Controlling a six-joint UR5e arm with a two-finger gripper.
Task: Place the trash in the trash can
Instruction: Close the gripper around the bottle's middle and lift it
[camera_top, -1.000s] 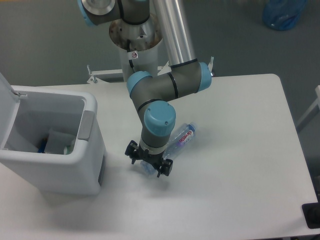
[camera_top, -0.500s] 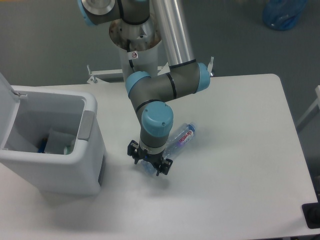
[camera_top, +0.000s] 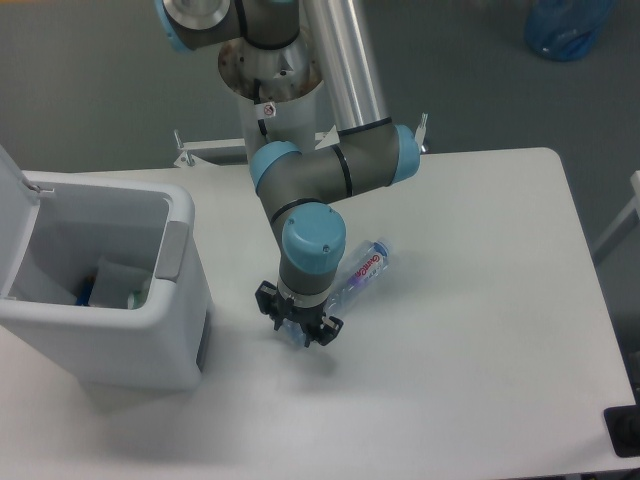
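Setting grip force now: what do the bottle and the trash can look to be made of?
Bottle: thin clear plastic, glossy; the table shows through it and its label has red lettering. Trash can: apparently rigid white moulded plastic, smooth semi-matte walls, rounded corners, grey handle.

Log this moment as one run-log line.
phase: grasping | end effector: shut on water bottle, neck end | trash can: lid open, left of arm | bottle on table

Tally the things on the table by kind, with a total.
Plastic bottle: 1
Trash can: 1
Total: 2, not counting whatever lies inside the can, which is too unclear to sort.
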